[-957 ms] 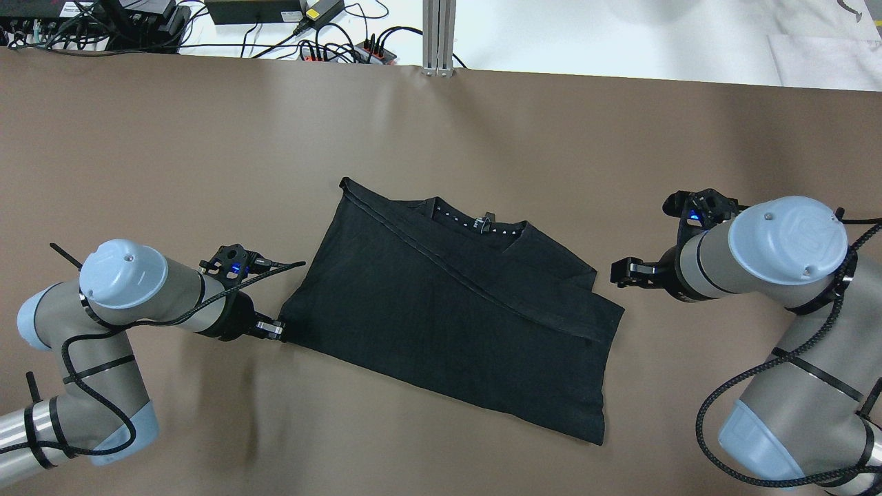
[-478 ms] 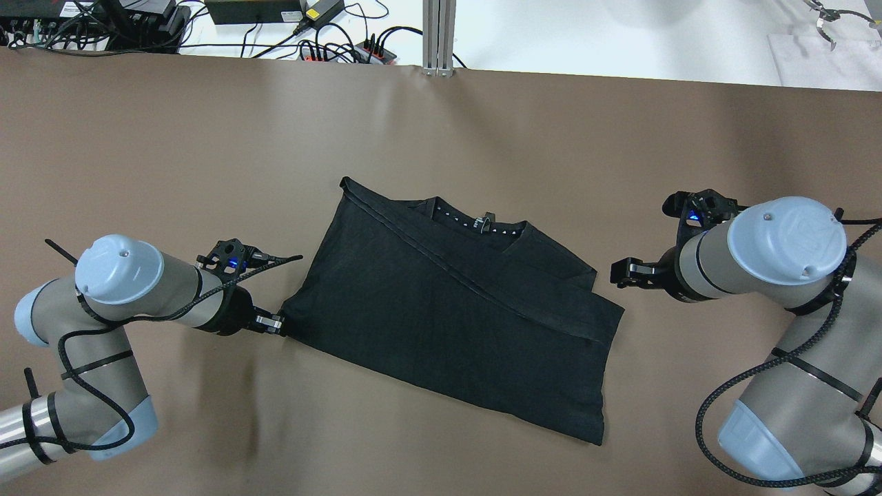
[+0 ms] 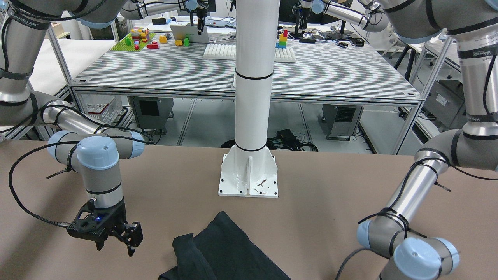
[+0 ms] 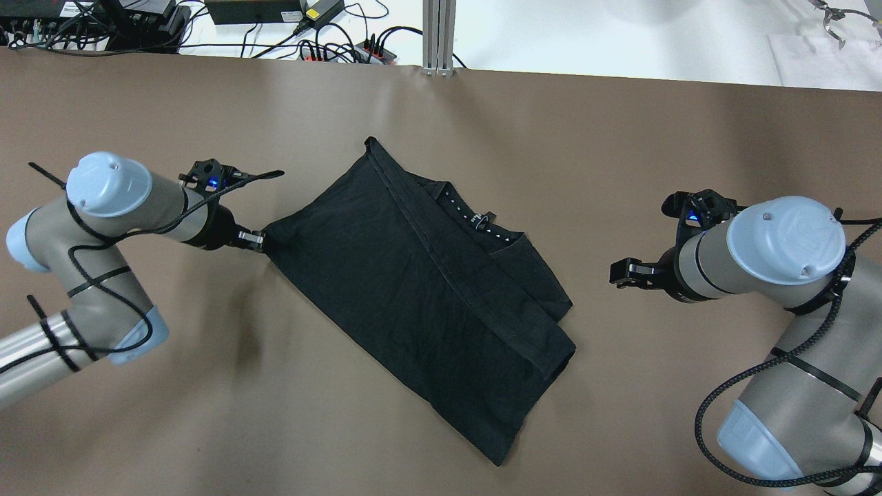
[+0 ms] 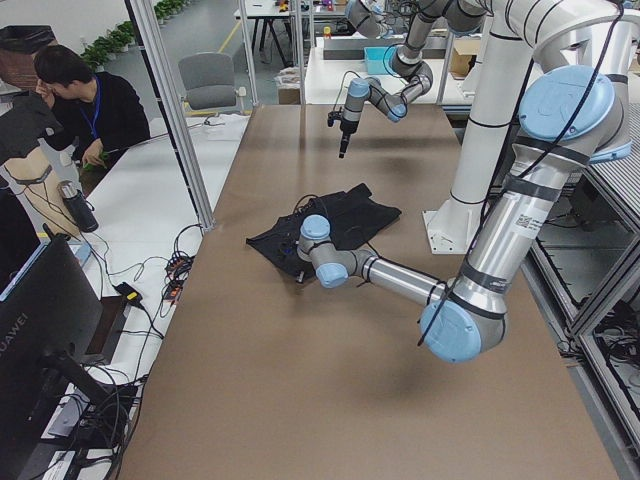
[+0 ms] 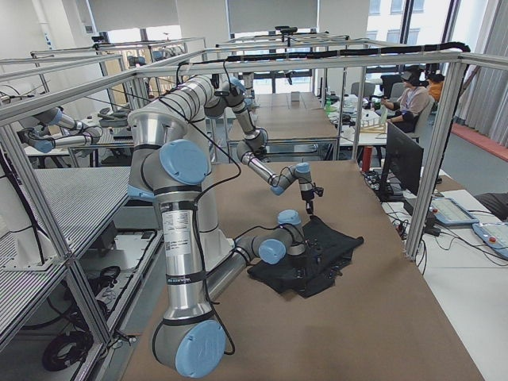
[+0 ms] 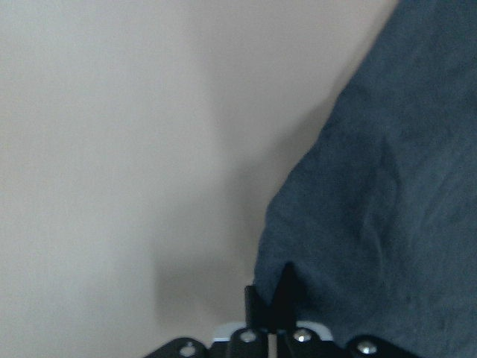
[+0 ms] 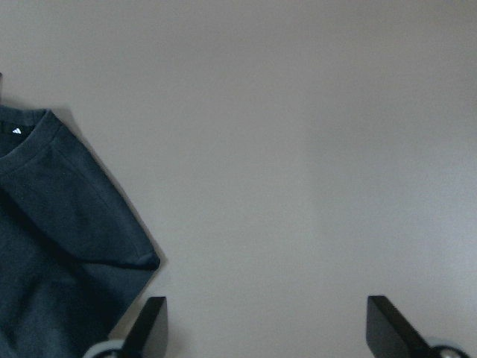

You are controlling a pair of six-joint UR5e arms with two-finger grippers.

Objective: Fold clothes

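At the left, the left gripper (image 4: 258, 240) is low over the table (image 4: 207, 399) with its fingers (image 7: 268, 306) clenched on the left corner of the black shirt (image 4: 413, 296). The wrist view shows the cloth pinched between them and the corner drawn into a slight point.

In the middle, the shirt lies flat on the table but askew, running from upper left to lower right. One half is laid over the other. The hem (image 4: 448, 275) crosses it as a diagonal band, and the collar (image 4: 475, 220) and one sleeve (image 4: 544, 275) show beyond that band.

At the right, the right gripper (image 4: 623, 272) hovers near the shirt's right side without touching it. Its fingers (image 8: 149, 324) are spread wide and hold nothing.

By the look of it, the first fold is made, bottom over top, though loosely, with the edges not lined up. What seems left is to square the shirt on the table, smooth the overlap and fold it again into a smaller, tidy packet. The free right gripper is well placed to take the opposite side.
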